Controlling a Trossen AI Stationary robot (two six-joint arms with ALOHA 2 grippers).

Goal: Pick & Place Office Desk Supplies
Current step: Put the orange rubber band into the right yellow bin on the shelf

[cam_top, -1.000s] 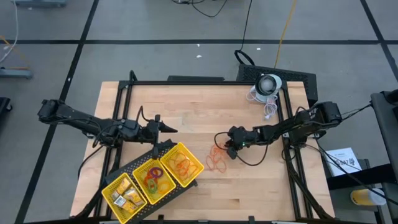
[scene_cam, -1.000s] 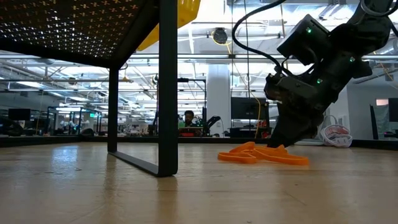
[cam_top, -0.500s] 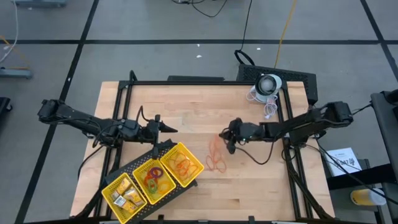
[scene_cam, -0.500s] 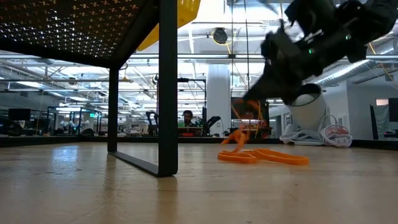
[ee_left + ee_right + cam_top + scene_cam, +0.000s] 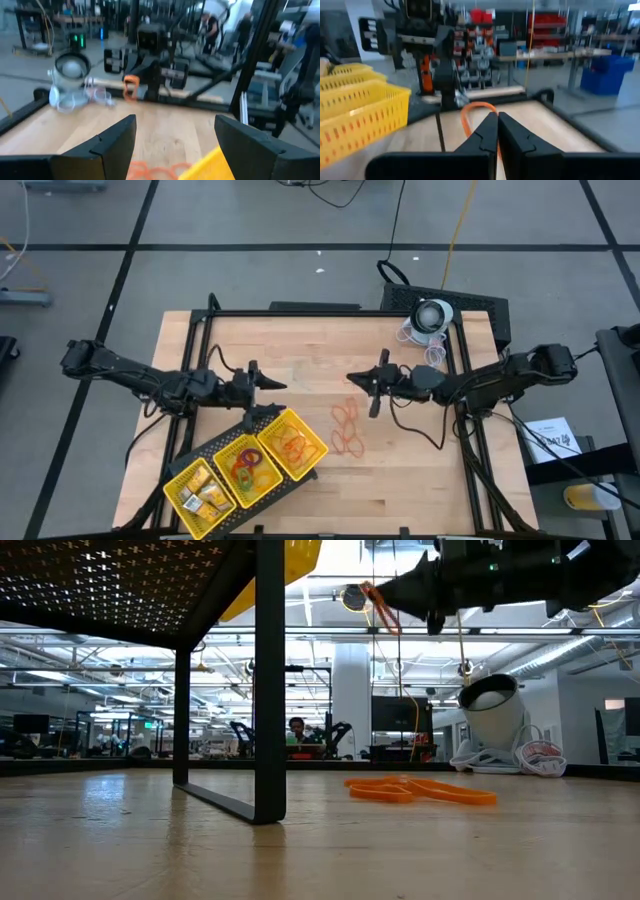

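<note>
floor: grey tiles, dark seams [image 5: 250, 270] | room: open lab, ceiling strip lights [image 5: 90, 635] | far: blue bins [image 5: 600, 75]

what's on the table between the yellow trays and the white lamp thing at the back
In the high view, between the yellow trays and the white device lie loose orange rubber bands on bare wood, with the right gripper raised above that stretch.

Two pincers [image 5: 262, 385] [image 5: 352, 378], three yellow trays [image 5: 200, 472].
</note>
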